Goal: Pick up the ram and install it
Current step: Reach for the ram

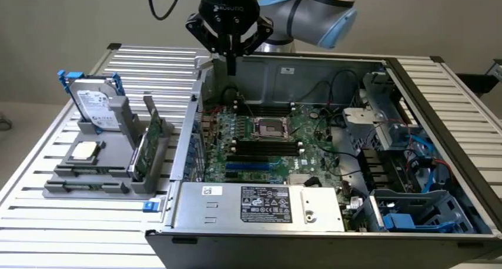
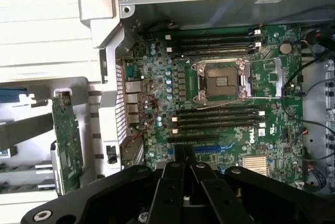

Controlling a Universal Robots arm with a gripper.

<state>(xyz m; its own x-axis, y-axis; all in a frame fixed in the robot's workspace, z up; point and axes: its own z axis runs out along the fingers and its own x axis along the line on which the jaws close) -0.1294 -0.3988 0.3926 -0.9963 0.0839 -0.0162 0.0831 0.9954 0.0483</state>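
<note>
Open computer case (image 1: 298, 72), centre and right of the exterior frame, on a slatted table (image 1: 141, 63).
- Inside: green motherboard (image 1: 314, 145) lying flat, with a square processor socket (image 1: 271, 127) between two banks of long black slots (image 1: 267, 147).
- A labelled power supply box (image 1: 259, 201) sits along the near edge. Cables and a blue-clipped bay are at the exterior view's right.

Grey holder (image 1: 86, 187), left of the frame, beside the case.
- It holds a silver hard drive (image 1: 98, 107) with blue handles, standing upright.
- A small square chip (image 1: 84, 151) lies flat.
- A broad green card (image 1: 150, 143) stands on edge.

Claw (image 1: 231, 53), upper centre of the frame, above the case's back left corner.
- Fingers are pinched together, seen edge-on as a thin dark strip.
- The empty fingertips point straight down, above the motherboard and clear of the slots.
- In the wrist view the fingertips jut out from the claw (image 2: 183, 165), over the board.
</note>
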